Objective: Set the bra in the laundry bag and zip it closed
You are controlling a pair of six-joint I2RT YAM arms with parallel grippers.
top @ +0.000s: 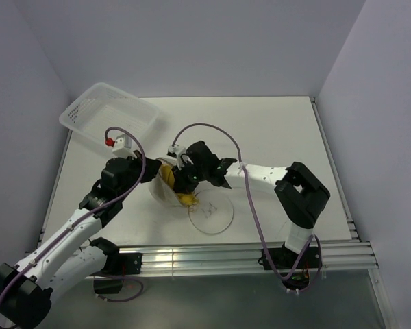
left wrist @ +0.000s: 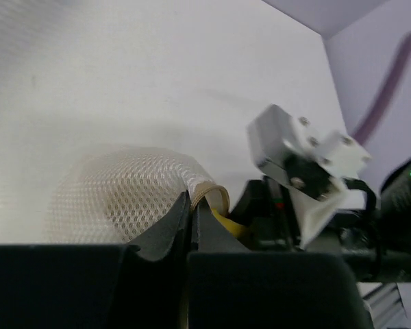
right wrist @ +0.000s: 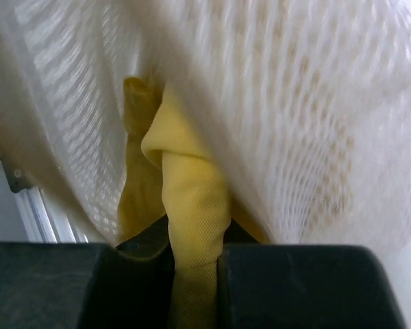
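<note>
Yellow bra (right wrist: 192, 192) — pinched in right hand (right wrist: 195, 257)

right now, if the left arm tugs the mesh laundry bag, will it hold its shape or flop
Probably floppy: the laundry bag bulges and creases where the left tool pinches its rim. Likely light, being thin see-through mesh. Its tan hoop may keep some roundness.

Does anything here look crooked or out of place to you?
The white perforated basket sits askew over the far-left corner of the table, partly past its edge. The yellow bra hangs partly out of the mesh laundry bag, pinched by the right gripper.
</note>
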